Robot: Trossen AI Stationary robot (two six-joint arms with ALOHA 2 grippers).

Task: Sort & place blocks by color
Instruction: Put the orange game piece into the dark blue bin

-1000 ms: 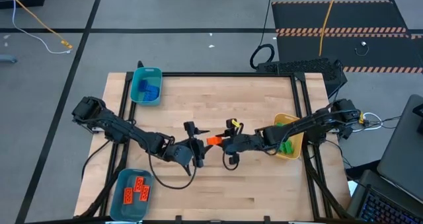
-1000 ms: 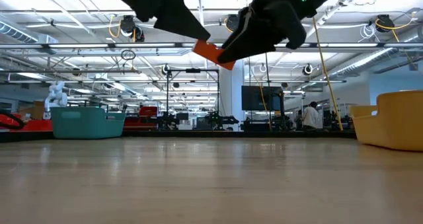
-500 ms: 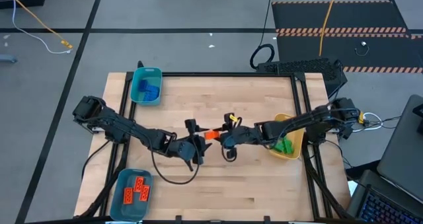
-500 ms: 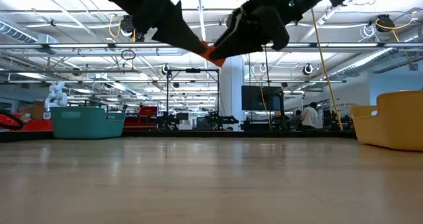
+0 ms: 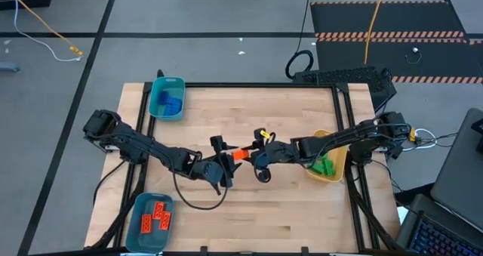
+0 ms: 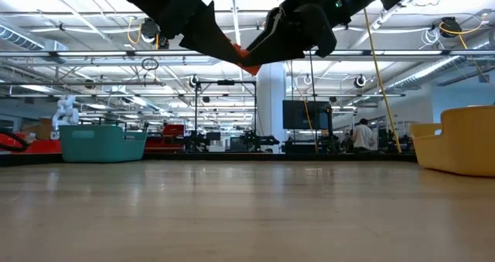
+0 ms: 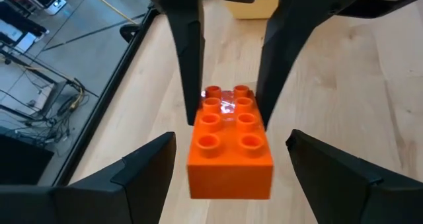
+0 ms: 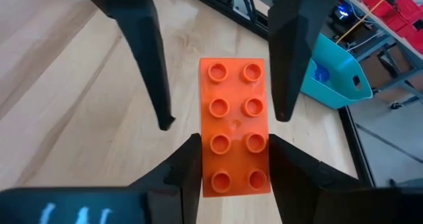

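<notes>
One orange studded block (image 5: 240,153) hangs over the middle of the table, with my right gripper (image 5: 250,157) shut on it. My left gripper (image 5: 229,164) faces it from the left, open. Its two fingers (image 7: 149,174) stand on either side of the block's free end (image 7: 230,168), with a gap on each side. The low view shows only a sliver of the block (image 6: 244,57) between the two dark grippers, high above the tabletop. My right gripper pinches the block's two long sides near one end (image 8: 234,178) between its two fingers. The fingers come from the table's right, slanting slightly down, and lie along the block. The block is lifted clear of the table, studs up, and its other end juts toward my left gripper.
A teal bin (image 5: 167,99) with blue blocks stands at the far left corner. Another teal bin (image 5: 151,220) with orange blocks is at the near left. A yellow bin (image 5: 332,165) with green blocks sits by the right edge. Bare wood lies under both grippers.
My right gripper has carried the orange block a little toward the table's left and far side, up to my left gripper. The block's free end now stands between the left gripper's open fingers, where before it hung just short of them.
</notes>
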